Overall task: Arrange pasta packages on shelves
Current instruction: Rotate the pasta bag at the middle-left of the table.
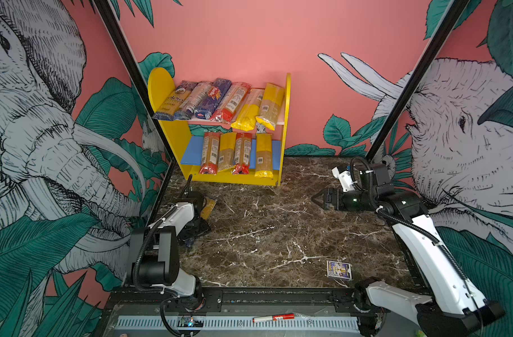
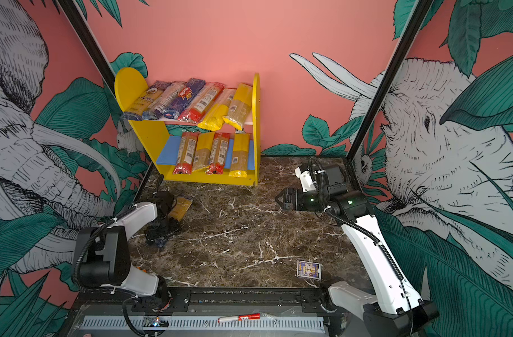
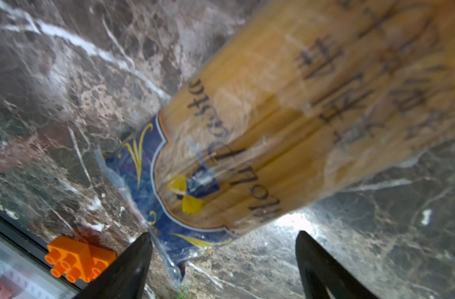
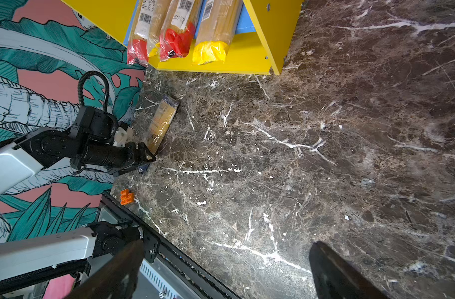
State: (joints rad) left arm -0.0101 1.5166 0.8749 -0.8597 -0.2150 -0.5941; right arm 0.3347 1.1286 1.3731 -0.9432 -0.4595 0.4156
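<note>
At the table's (image 1: 278, 233) left edge, the left gripper (image 3: 223, 234) stands wide open over the blue end of a pasta packet (image 3: 273, 129) lying flat, clamping nothing. Behind it, the shelves (image 1: 164, 87) carry ten more pasta packages (image 1: 230, 100). At the right, the right gripper (image 1: 315, 200) hovers fully open and empty.

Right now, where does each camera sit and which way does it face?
Top views: high behind the arms, looking down at the shelves and table; both arms show.
Left wrist: close above the loose pasta packet; open left gripper shows.
Right wrist: looks across the table at the left arm; open right gripper shows.
Shared: both wrist views show that packet and the orange block.
</note>
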